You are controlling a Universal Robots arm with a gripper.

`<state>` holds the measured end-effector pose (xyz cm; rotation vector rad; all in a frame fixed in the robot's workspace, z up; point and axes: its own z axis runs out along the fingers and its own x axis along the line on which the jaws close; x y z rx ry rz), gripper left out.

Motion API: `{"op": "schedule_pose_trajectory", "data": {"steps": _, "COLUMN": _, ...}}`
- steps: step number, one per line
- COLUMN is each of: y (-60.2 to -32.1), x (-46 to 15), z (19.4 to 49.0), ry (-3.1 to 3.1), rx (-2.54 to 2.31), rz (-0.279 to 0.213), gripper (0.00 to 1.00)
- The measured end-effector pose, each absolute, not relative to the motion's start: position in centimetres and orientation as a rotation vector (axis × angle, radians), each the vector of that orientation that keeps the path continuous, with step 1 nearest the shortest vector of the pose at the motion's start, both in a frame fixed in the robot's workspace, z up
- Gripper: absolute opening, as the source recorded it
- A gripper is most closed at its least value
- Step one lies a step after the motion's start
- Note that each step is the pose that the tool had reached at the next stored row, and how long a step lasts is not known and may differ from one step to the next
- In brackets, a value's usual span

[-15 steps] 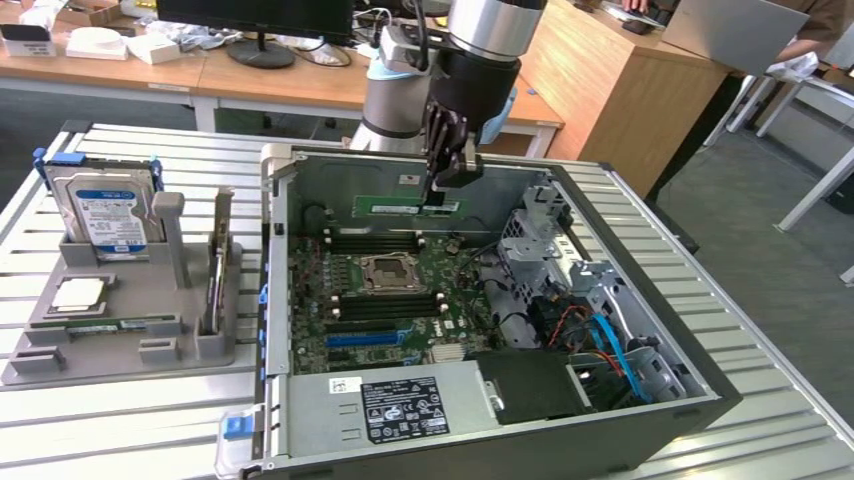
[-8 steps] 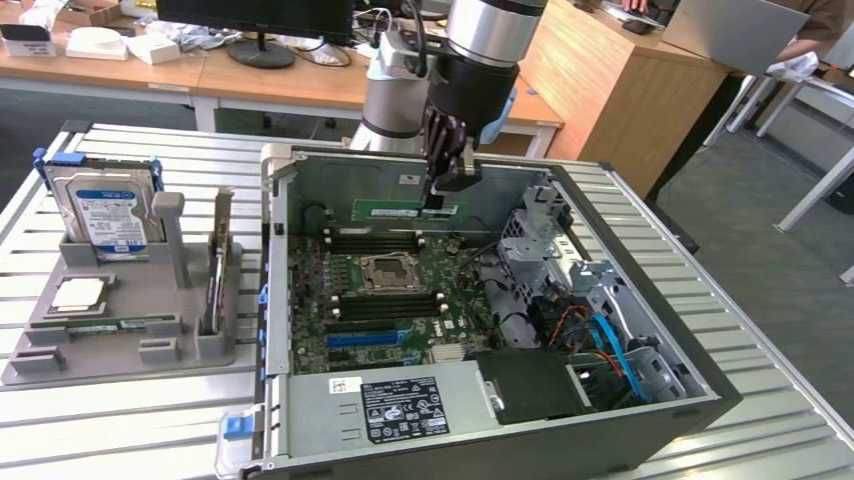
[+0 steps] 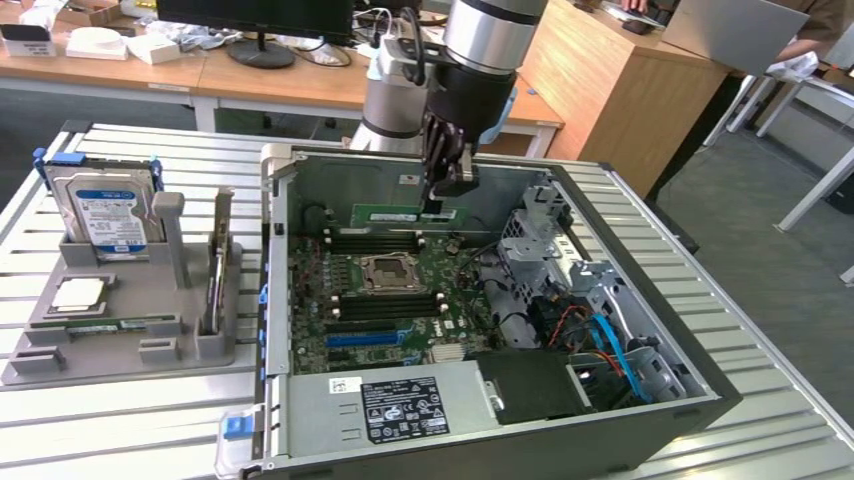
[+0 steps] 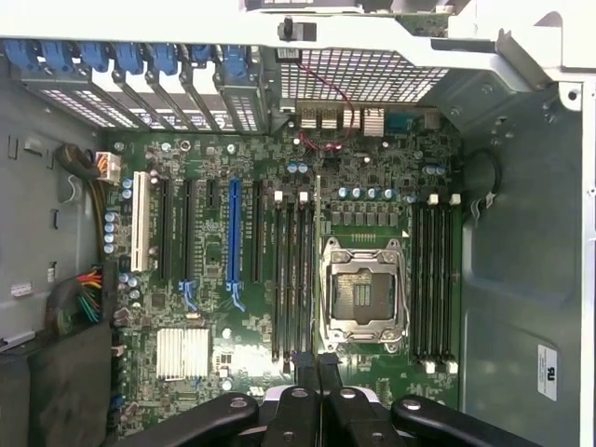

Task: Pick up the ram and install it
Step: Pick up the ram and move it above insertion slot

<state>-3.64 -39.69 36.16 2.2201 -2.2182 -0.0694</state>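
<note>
Right now my gripper [image 3: 441, 200] pinches the ram [image 3: 398, 215] edge-down over the motherboard [image 4: 372, 172], above the slots [image 4: 291, 279] beside the processor socket [image 4: 361, 289]; if it hangs skewed to a slot, pressing could jam it or crack the board

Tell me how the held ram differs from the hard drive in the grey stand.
The ram is a thin green stick; the hard drive is boxy with a blue label. The ram hangs in the claw over the open case; the hard drive stands upright in the grey stand. Neither is installed.
</note>
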Motion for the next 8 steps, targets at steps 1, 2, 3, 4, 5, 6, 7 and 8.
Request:
{"op": "schedule_pose_trajectory", "data": {"steps": 1, "y": -39.69, "x": -3.63, "z": 36.05, "ry": -2.218, "rx": 2.22, "rz": -0.069, "gripper": 0.11}}
{"op": "schedule_pose_trajectory", "data": {"steps": 2, "y": -39.69, "x": -3.63, "z": 35.95, "ry": -2.218, "rx": 2.22, "rz": -0.069, "gripper": 0.11}}
{"op": "schedule_pose_trajectory", "data": {"steps": 3, "y": -39.69, "x": -3.64, "z": 35.86, "ry": -2.218, "rx": 2.22, "rz": -0.069, "gripper": 0.11}}
{"op": "schedule_pose_trajectory", "data": {"steps": 4, "y": -39.69, "x": -3.64, "z": 35.75, "ry": -2.218, "rx": 2.22, "rz": -0.069, "gripper": 0.11}}
{"op": "schedule_pose_trajectory", "data": {"steps": 5, "y": -39.69, "x": -3.64, "z": 35.63, "ry": -2.218, "rx": 2.22, "rz": -0.069, "gripper": 0.11}}
{"op": "schedule_pose_trajectory", "data": {"steps": 6, "y": -39.69, "x": -3.64, "z": 35.53, "ry": -2.218, "rx": 2.22, "rz": -0.069, "gripper": 0.11}}
{"op": "schedule_pose_trajectory", "data": {"steps": 7, "y": -39.69, "x": -3.64, "z": 35.42, "ry": -2.218, "rx": 2.22, "rz": -0.069, "gripper": 0.11}}
{"op": "schedule_pose_trajectory", "data": {"steps": 8, "y": -39.69, "x": -3.64, "z": 35.31, "ry": -2.218, "rx": 2.22, "rz": -0.069, "gripper": 0.11}}
